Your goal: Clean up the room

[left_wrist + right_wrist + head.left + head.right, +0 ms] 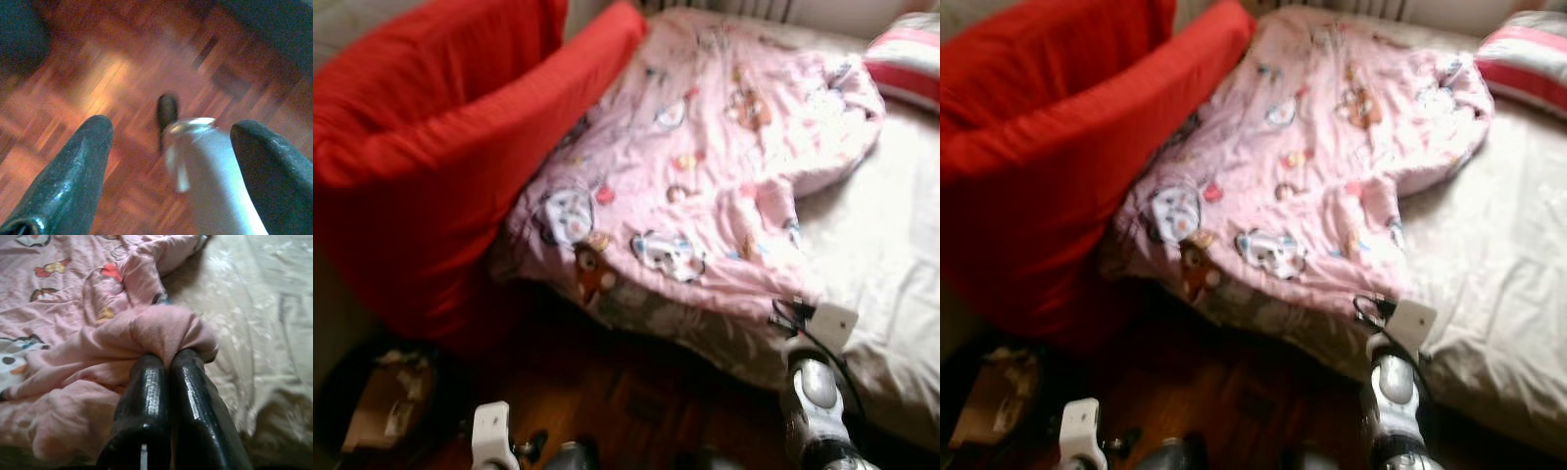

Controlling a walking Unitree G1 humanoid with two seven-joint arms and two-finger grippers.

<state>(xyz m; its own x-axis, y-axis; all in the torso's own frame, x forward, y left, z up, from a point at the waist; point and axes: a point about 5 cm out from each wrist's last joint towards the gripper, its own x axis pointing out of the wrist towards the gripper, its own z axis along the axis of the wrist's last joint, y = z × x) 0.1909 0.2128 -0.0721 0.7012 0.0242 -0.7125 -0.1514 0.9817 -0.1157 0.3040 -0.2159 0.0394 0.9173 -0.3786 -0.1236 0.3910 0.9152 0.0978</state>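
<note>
The blanket (705, 166) lies rumpled on the bed (891, 255); my right gripper (168, 355) has its fingers pinched on the near edge, left gripper (171, 142) spread wide. Next I'd pull it flat.

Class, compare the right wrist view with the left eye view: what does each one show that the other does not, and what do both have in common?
Right wrist view alone: the right tool with its two black fingers pressed together on a bunched fold of the pink blanket.

Left eye view alone: the big red cushion, the striped pillow, the dark wooden floor, and the left arm low at the near edge.

Both: the pink cartoon-print blanket lying on the pale bed sheet.
</note>
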